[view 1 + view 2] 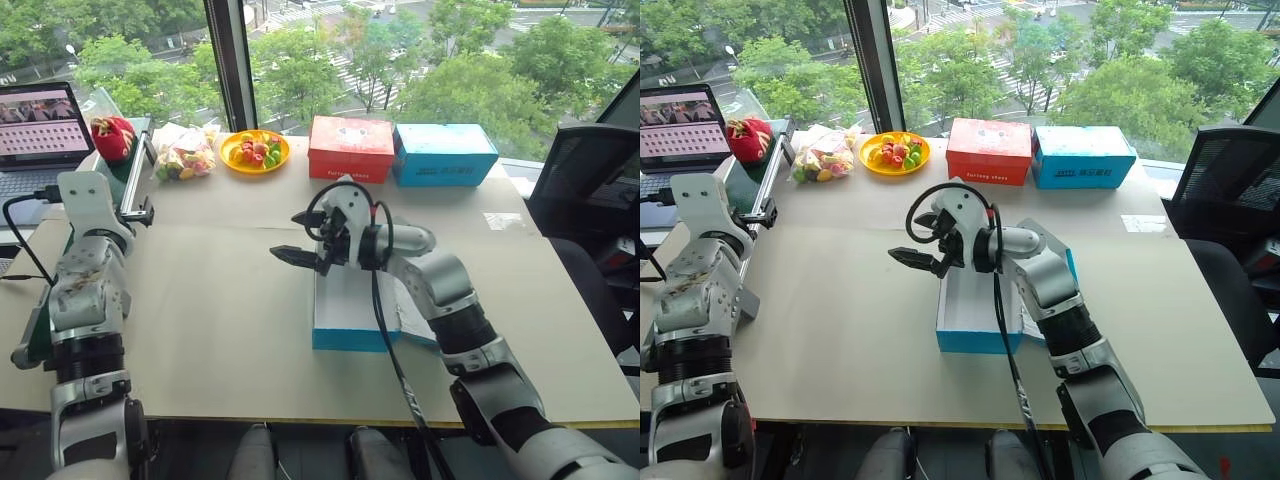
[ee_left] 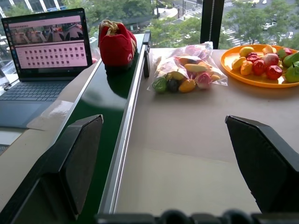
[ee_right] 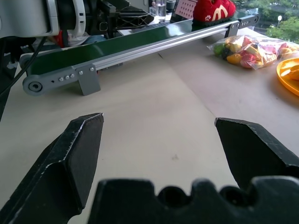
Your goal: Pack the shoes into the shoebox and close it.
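Left wrist view: a bag of fruit lies straight ahead of the left claw [image 2: 180,161], fingers apart and empty; right claw [image 1: 300,257], also apart, hovers farther off.

Arm shells: you see glossy silver-grey segments with black rings at the joints on both arms.
Left arm casing: scuffed, with brownish specks on its upper shell.
Cables: black leads loop over the right wrist and run down that forearm.
Right pincer [image 1: 297,257]: two matte black, wedge-shaped fingers.
Left pincer [image 2: 177,163]: the same black fingers, broad and flat-faced.
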Available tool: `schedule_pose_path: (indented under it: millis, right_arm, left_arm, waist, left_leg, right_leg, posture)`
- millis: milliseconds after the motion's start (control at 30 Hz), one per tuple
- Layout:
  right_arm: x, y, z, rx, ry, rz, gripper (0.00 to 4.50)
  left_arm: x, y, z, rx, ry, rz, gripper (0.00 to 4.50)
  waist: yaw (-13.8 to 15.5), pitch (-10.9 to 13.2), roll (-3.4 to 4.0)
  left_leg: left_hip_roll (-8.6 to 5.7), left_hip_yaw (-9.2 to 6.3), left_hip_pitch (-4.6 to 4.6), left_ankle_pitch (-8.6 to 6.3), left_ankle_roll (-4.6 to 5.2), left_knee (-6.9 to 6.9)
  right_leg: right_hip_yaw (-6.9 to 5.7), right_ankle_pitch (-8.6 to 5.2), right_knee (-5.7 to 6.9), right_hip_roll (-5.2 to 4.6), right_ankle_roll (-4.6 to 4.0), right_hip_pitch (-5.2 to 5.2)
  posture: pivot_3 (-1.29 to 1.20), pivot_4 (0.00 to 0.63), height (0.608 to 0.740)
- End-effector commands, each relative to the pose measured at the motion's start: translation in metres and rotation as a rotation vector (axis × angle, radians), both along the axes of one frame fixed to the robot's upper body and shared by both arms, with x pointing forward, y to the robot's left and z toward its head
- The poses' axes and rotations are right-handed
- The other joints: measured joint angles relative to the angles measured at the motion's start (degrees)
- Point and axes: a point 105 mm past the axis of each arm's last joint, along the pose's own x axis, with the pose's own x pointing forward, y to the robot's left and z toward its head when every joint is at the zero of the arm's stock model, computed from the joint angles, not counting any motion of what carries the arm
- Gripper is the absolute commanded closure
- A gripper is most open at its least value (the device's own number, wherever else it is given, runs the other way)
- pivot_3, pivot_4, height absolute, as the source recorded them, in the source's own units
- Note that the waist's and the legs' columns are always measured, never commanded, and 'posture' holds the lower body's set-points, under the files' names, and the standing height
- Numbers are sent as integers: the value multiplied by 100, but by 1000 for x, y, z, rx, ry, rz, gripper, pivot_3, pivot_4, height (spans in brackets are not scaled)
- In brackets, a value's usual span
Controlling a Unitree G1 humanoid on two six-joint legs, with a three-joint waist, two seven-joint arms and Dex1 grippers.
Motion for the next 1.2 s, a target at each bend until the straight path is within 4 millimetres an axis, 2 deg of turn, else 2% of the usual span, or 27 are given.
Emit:
schedule_pose_path:
  millis: [33,133,300,633,867,1067,1200]
  right_arm:
    - [-2,-9,9,11,-57,-20,24]
    - [7,-22,4,-3,-68,-96,24]
    - [16,-33,2,-8,-77,-161,24]
    - [17,-35,7,13,-79,-180,24]
    - [17,-36,6,22,-50,-185,24]
    - [18,-35,4,2,-42,-183,24]
    - [20,-37,6,-13,-51,-185,24]
  left_arm:
    - [-4,14,6,19,-41,43,0]
    - [-10,30,-2,29,-21,82,0]
    - [-12,45,-7,36,-21,89,0]
    - [-15,79,-20,17,-5,140,0]
    - [-9,85,-21,-11,13,149,0]
    - [-10,91,-39,-32,87,166,0]
    - [-7,83,-55,-64,126,125,0]
  waist:
    - [0,0,0]
    - [-1,0,0]
    - [-16,0,0]
    - [-14,0,0]
    - [-3,0,0]
    - [-10,0,0]
    - [-12,0,0]
  left_leg:
    - [0,0,0,0,0,0]
    - [0,-1,-1,0,0,2]
    - [0,-3,-1,1,-2,1]
    - [0,-5,-1,2,-2,0]
    - [0,-8,-4,2,-3,1]
    - [1,-11,-4,2,-3,1]
    - [1,-12,-4,3,-3,1]
  right_leg:
    - [-1,0,0,0,0,0]
    - [-2,0,0,-1,0,0]
    - [-4,1,1,0,-2,-1]
    - [-9,1,0,0,-2,0]
    - [-16,1,0,-1,-2,1]
    - [-22,1,2,0,-2,0]
    - [-24,1,5,-1,-2,0]
  posture:
    - [0,150,739]
    - [0,150,739]
    - [0,150,739]
    - [0,150,739]
    - [0,150,739]
    - [0,150,739]
    - [0,150,739]
